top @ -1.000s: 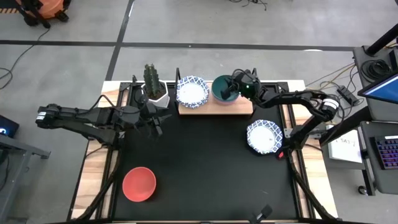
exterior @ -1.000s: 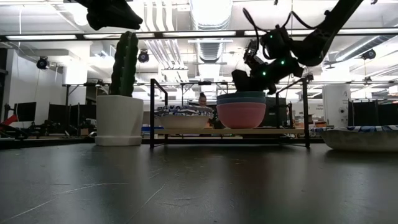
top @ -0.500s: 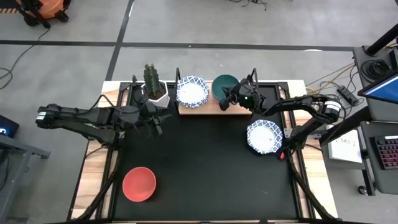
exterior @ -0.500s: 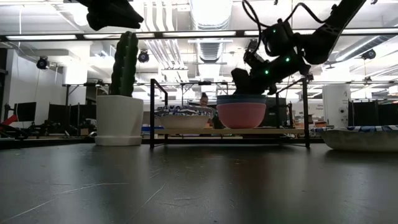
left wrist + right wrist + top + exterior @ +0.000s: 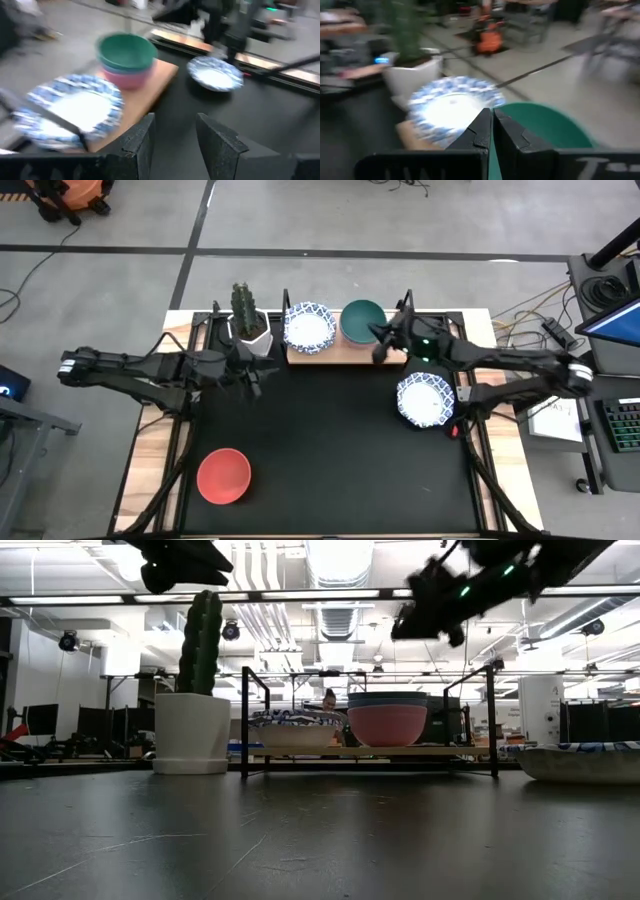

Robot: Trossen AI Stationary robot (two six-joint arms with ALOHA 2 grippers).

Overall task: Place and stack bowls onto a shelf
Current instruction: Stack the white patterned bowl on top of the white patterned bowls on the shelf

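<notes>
Right pincer (image 5: 381, 343) closed — green bowl (image 5: 361, 320) just beside

- The floor (image 5: 120, 220) around the counter is grey concrete, crossed by dark lines.
- A black mat (image 5: 330, 440) covers the counter, whose pale wooden edges (image 5: 150, 450) show on both sides.
- An orange machine (image 5: 70, 195) stands on the floor at the far left corner.
- A desk with a lit keyboard (image 5: 622, 425) and a screen (image 5: 615, 315) sits beside the counter on the right.
- Cables (image 5: 520, 305) trail over the floor near that desk.
- Long ceiling lights (image 5: 300, 594) and silver ducts (image 5: 340, 560) run overhead in a big open room.
</notes>
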